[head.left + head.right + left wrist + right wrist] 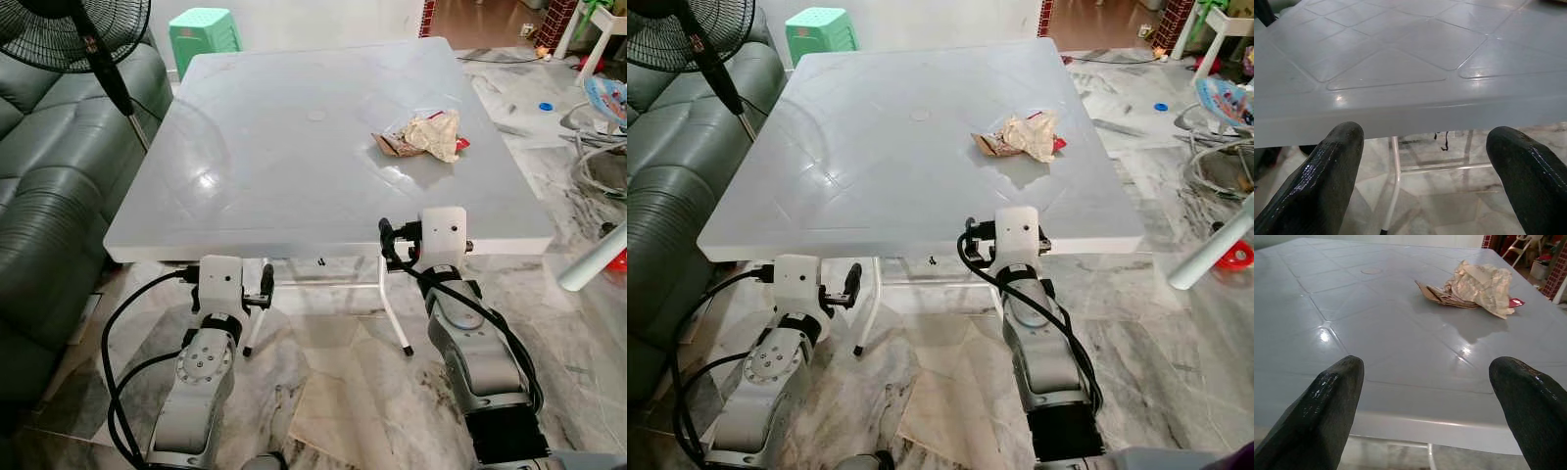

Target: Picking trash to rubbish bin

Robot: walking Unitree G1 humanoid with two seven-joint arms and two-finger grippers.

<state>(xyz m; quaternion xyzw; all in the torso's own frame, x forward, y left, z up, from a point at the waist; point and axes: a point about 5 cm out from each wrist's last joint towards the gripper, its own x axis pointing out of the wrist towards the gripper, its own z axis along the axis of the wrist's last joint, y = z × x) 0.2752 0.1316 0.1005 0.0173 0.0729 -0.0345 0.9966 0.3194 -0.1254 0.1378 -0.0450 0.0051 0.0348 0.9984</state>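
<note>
Nothing collected yet: the crumpled paper trash (pixel 1480 284) lies untouched on the table (pixel 274 166). Right gripper (pixel 1430 406) and left gripper (pixel 1425 171) both spread wide, empty, at the near edge.

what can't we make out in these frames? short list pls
- Crumpled paper trash on the white table: what the red bit under its edge is, too small in the eye views and tucked under the paper in the right wrist view.
- Standing fan: head cut off by the top edge in both eye views.
- Right gripper, left gripper: both open, but finger bases cut off by the bottom edge of the wrist views.
</note>
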